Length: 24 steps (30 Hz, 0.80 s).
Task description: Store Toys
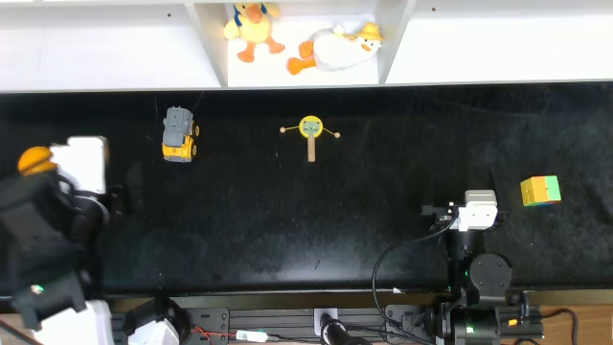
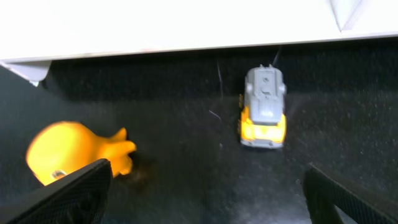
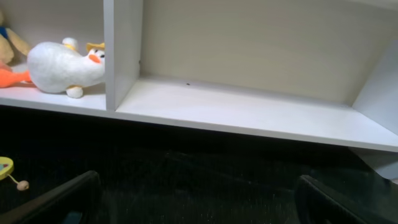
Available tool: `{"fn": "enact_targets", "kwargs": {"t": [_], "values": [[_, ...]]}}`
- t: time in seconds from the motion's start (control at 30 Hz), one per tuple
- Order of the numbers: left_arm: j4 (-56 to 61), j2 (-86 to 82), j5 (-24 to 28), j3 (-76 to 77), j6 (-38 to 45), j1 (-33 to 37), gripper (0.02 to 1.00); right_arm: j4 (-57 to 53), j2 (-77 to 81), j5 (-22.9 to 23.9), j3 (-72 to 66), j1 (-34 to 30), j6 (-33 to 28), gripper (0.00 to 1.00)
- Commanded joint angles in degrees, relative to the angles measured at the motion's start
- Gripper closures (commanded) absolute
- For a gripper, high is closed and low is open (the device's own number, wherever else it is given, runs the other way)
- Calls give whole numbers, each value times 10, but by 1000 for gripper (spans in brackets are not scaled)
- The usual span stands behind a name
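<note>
2 released hands: left hand (image 2: 206, 183) gapes over the desk (image 2: 174, 124) near a toy truck (image 2: 263, 109); right hand (image 3: 198, 186) faces the shelf (image 3: 249, 112).

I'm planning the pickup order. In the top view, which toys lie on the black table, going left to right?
orange toy → yellow-and-grey truck → rattle drum → coloured cube

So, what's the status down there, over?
Left gripper open, empty; right gripper open, empty. Toy truck, orange toy, rattle, cube on table, unshelved. Yellow duck, white duck in shelf's middle compartment. Nothing in the way.
</note>
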Motion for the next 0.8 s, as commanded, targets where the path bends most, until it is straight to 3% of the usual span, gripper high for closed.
{"fn": "enact_targets", "kwargs": {"t": [0.03,0.2,0.37,0.57,0.8], "values": [[-6,40,162,35,88,117,27,3,-4,0,-8,3,0,5],[-30,60,209,35,87,250,23,3,-4,0,-8,3,0,5],[-36,91,191,35,85,346,20,3,-4,0,-8,3,0,5],[31,148,83,35,105,342,23,3,-4,0,-8,3,0,7],[122,242,82,36,107,310,20,3,-4,0,-8,3,0,7]]}}
